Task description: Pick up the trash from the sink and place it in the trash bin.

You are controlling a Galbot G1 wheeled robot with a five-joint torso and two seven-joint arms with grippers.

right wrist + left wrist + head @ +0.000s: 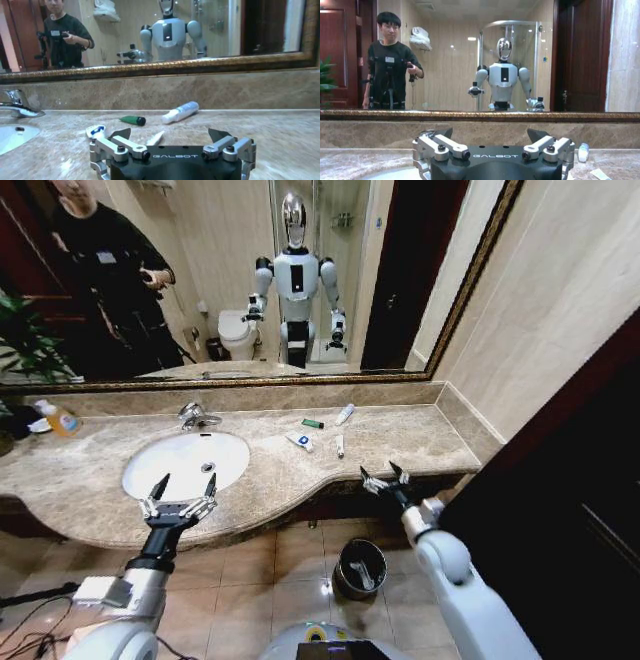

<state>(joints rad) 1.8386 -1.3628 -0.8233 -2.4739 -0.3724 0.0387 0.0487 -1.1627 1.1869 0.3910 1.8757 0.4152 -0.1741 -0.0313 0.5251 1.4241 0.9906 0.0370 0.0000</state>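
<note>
— Where is the trash?

— Not in the sink [150,470]; it lies on the worktop [420,442] beside it, to the right: a white tube [344,414] nearest the mirror [400,280], a green piece [312,423], a white sachet [300,441] with a blue mark, a thin white stick [340,445]; the trash bin [360,568] stands on the floor below the worktop's edge, something pale already in it.

— Which step are you on?

— Picking, I judge; my right hand [386,478] hovers open at the worktop's front edge, holding nothing; next it must reach toward the stick or sachet and close on one.

— And your left?

— My left hand [181,499] hangs open over the sink's front rim, idle.

— Anything in the way?

— Nothing between my right hand and the bits; the bottle of orange liquid [60,418] sits well beyond the tap.
</note>
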